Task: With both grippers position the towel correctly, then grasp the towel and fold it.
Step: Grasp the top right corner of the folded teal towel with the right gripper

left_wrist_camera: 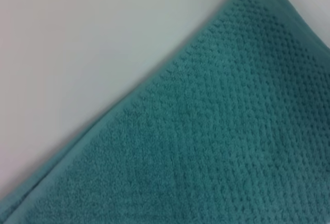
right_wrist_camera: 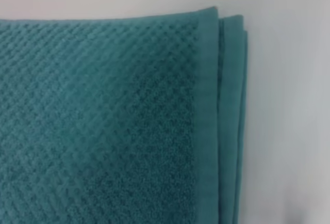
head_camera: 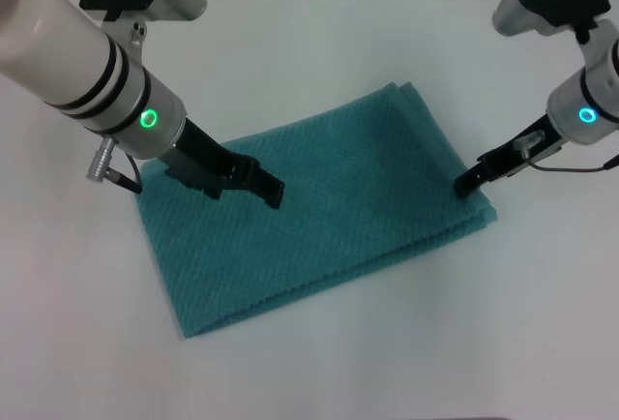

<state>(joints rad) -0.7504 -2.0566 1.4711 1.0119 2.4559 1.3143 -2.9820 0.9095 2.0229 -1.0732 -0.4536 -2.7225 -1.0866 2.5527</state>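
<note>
Head view: teal-green waffle-weave rectangular towel (head_camera: 329, 217) lies folded, askew, mid white table (head_camera: 319, 33). Left gripper (head_camera: 273, 191), black fingers open, tips over its left part. Right gripper (head_camera: 466, 186), fingers open, touches its right edge.

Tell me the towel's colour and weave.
Teal-green towel with a waffle-like dotted weave and a smooth hem; clearest in the right wrist view.

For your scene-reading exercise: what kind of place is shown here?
Probably a robot test bench: a bare white table, two robot arms ending in the left gripper and right gripper, and one teal towel.
</note>
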